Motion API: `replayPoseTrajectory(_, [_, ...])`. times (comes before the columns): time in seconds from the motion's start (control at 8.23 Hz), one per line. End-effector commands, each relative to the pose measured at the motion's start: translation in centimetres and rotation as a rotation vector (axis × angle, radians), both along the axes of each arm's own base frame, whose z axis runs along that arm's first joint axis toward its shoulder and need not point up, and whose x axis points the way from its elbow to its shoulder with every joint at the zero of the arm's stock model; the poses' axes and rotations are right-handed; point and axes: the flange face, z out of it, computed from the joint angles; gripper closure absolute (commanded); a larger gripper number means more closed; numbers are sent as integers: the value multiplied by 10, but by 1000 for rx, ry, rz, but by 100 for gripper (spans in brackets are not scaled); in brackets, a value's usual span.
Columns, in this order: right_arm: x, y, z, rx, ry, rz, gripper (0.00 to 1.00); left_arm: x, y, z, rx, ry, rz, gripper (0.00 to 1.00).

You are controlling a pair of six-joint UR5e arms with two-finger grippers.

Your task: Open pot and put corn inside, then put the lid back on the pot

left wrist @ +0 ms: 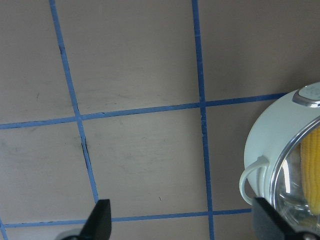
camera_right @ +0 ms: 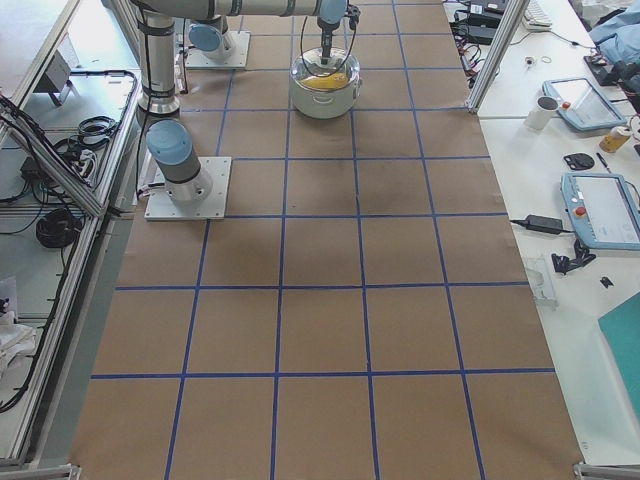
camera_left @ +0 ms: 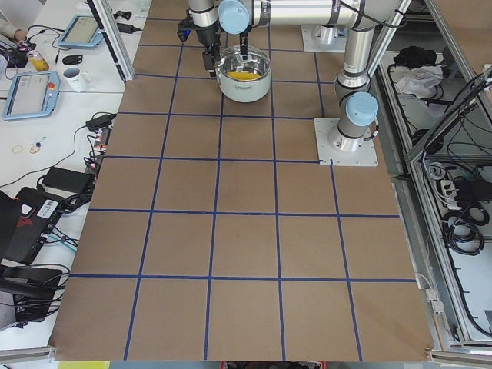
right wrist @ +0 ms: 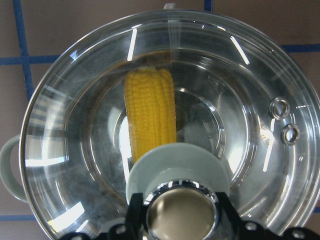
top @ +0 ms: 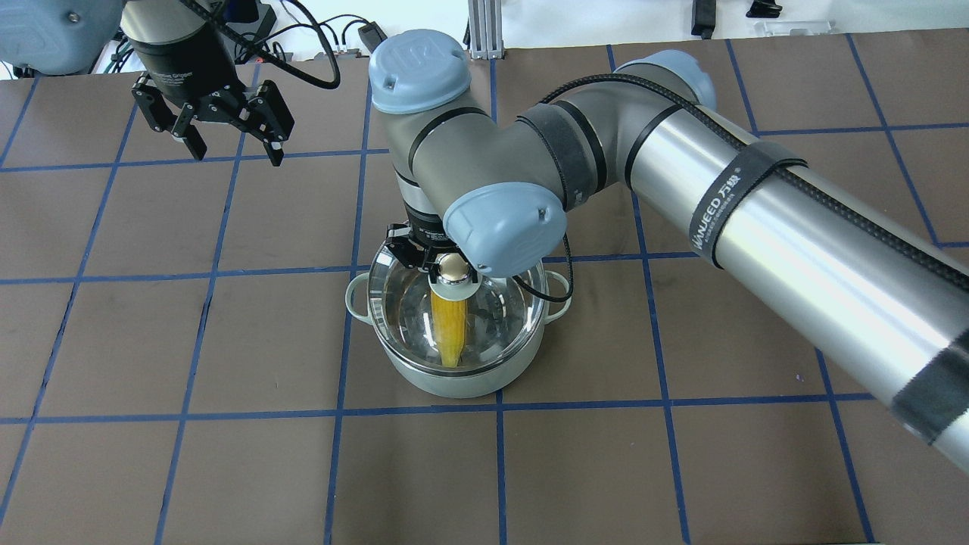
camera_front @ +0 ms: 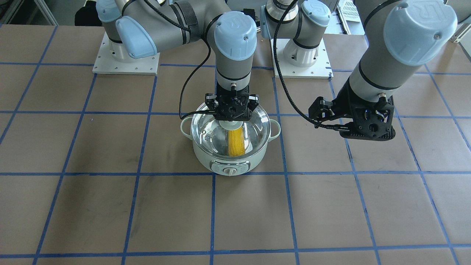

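Observation:
The pale mint-green pot point(camera_front: 206, 159) stands mid-table, its dial towards the front-facing camera. The yellow corn point(camera_front: 236, 142) lies inside it and shows through the glass in the overhead view point(top: 448, 325) and the right wrist view point(right wrist: 150, 115). The clear glass lid point(top: 401, 303) sits level on the pot's rim. My right gripper point(top: 447, 265) is straight above the pot, shut on the lid's beige-gold knob point(right wrist: 181, 215). My left gripper point(top: 237, 154) is open and empty, raised above the table off to the pot's side. The left wrist view shows the pot point(left wrist: 270, 145) at its right edge.
The table is brown with a grid of blue tape lines point(camera_front: 213, 206). The two arm base plates point(camera_front: 126, 59) point(camera_front: 301, 59) stand at the robot's side. A black cable point(camera_front: 184, 99) hangs by the pot. A bench with tablets point(camera_right: 600, 205) stands along one side of the table.

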Motion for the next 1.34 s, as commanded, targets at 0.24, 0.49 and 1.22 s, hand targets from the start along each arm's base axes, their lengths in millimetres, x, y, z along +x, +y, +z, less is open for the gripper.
replayPoseTrajectory(0.24, [-1, 1, 2, 1, 1, -5, 74, 0, 0, 0, -2, -2, 13, 0])
replayPoseTrajectory(0.49, [0, 3, 1, 10, 7, -13, 74, 0, 0, 0, -2, 0, 11, 0])
replayPoseTrajectory(1.22, [3, 6, -3, 18, 8, -5, 73, 0, 0, 0, -2, 1, 8, 0])
